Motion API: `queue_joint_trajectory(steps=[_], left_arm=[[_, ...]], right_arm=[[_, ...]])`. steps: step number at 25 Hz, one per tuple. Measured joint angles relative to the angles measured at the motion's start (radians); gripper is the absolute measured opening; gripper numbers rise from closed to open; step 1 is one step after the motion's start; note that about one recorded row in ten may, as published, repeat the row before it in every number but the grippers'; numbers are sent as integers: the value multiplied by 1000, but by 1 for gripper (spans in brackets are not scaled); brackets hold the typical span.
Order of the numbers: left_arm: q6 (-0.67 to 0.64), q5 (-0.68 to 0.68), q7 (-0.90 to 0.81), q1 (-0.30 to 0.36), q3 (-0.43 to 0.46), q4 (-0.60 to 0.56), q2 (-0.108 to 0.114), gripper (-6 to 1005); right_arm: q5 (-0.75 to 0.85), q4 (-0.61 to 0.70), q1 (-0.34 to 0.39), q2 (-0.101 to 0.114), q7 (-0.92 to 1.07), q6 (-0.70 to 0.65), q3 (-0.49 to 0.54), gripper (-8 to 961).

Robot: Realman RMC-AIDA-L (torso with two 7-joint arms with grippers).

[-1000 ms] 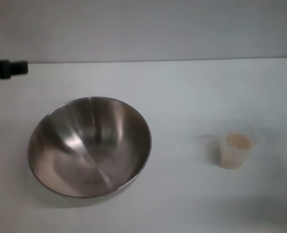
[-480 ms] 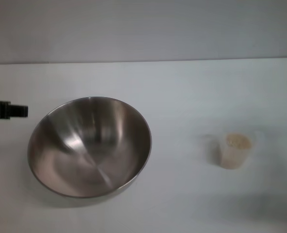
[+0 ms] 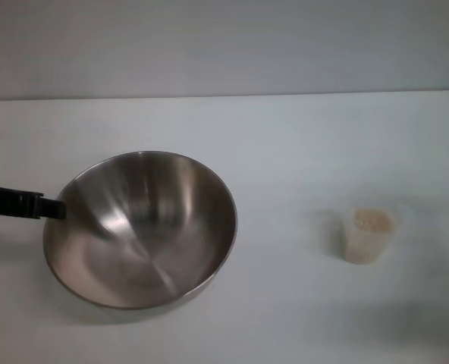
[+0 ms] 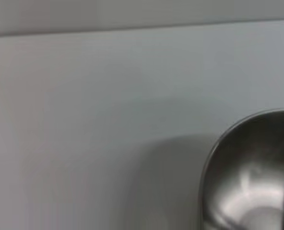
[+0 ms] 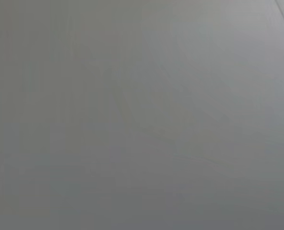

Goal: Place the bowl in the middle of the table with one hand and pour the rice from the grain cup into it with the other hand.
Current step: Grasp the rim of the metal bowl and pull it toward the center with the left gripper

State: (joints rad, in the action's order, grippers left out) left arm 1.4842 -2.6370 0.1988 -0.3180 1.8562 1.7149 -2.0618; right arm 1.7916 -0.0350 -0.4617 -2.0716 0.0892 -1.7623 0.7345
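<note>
The large stainless-steel bowl (image 3: 141,227) stands upright and empty on the white table (image 3: 285,144), left of centre. Its rim also shows in the left wrist view (image 4: 252,177). The small clear grain cup (image 3: 367,236) stands upright to the right, apart from the bowl, with cream rice (image 3: 372,221) inside. My left gripper (image 3: 54,208) reaches in from the left edge as a thin black bar, its tip at the bowl's left rim. My right gripper is out of view; the right wrist view shows only a plain grey surface.
The table's far edge (image 3: 224,95) meets a plain grey wall. White tabletop lies between the bowl and the cup.
My left gripper has moved from the table's far left edge nearer and to the right, up to the bowl's left rim. The bowl and the cup have not moved.
</note>
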Motion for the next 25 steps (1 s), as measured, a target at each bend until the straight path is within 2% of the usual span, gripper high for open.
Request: queue_joint_trajectory(steps=[12,25], left_arm=[[-58,6,36,-22,-11,-125,-3,664],[-87,1,61,-29,-21,-170,-3,636]], right_arm=[[0,0,8,-2,0,0,0,529],[0,-2,8,-2,0,0,0,529]])
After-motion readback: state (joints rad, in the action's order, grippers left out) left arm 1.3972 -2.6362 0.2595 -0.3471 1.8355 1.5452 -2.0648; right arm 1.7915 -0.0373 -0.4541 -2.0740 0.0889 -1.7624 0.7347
